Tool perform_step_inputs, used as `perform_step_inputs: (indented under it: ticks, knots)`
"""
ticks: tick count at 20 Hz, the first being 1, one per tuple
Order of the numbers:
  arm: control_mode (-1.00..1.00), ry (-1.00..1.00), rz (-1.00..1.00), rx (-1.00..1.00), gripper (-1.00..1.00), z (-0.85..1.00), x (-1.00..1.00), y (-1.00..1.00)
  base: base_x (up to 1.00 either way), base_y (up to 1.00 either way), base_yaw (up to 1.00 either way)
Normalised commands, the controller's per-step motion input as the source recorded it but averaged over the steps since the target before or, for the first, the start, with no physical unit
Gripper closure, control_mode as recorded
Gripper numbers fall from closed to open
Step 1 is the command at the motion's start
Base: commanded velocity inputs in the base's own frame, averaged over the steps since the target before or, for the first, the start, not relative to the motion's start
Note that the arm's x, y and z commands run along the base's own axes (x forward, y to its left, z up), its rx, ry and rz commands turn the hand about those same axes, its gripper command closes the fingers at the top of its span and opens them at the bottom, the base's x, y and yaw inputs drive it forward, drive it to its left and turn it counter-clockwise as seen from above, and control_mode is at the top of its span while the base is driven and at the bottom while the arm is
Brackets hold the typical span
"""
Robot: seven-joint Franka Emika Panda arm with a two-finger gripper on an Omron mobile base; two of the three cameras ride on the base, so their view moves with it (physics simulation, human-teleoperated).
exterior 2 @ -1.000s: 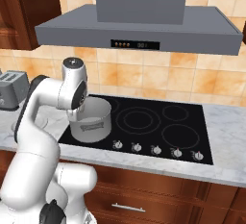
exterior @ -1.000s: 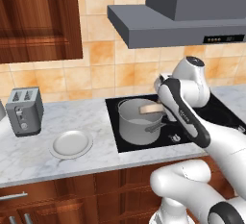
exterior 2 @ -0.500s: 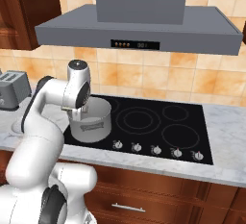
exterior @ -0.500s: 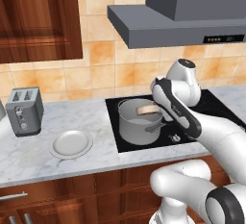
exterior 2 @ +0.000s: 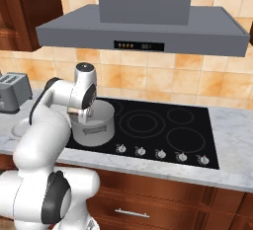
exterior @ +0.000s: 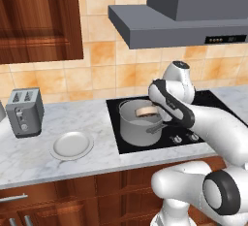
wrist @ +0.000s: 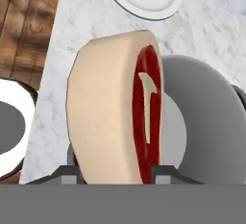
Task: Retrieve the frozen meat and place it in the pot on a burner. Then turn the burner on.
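Note:
The frozen meat point(wrist: 120, 117), a red steak with a thick tan fat rim, stands on edge between my gripper's point(wrist: 115, 172) fingertips, which are shut on it. In the left base view the meat point(exterior: 145, 111) hangs at the mouth of the pot point(exterior: 138, 130), just at rim height, with the gripper point(exterior: 151, 109) above the pot. The grey steel pot point(exterior 2: 96, 125) stands on the front left burner of the black cooktop point(exterior 2: 163, 128); that burner is hidden beneath it. In the hand view the pot's point(wrist: 211, 122) pale inside lies below and right of the meat.
A round white plate point(exterior: 71, 145) lies on the marble counter left of the cooktop, and a grey toaster point(exterior: 25, 111) stands farther left. A row of silver knobs point(exterior 2: 160, 153) lines the cooktop's front edge. The grey hood point(exterior 2: 143, 29) hangs overhead.
The gripper with the meat has drifted slightly left and down toward the pot's mouth. The pot, plate and toaster have not moved.

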Motion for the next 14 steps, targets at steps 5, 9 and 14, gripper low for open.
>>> perform_step_inputs:
  ticks: [5,9,14]
  knots:
    - [-1.00,0.04,0.00,-0.01,1.00,-0.18,0.29,0.00,0.00,0.00,0.00]
    - [-1.00,0.00,0.00,-0.03,1.00,-0.28,0.29,0.00,0.00,0.00,0.00]
    - [-1.00,0.00,0.00,-0.03,1.00,-0.29,0.23,0.00,0.00,0.00,0.00]
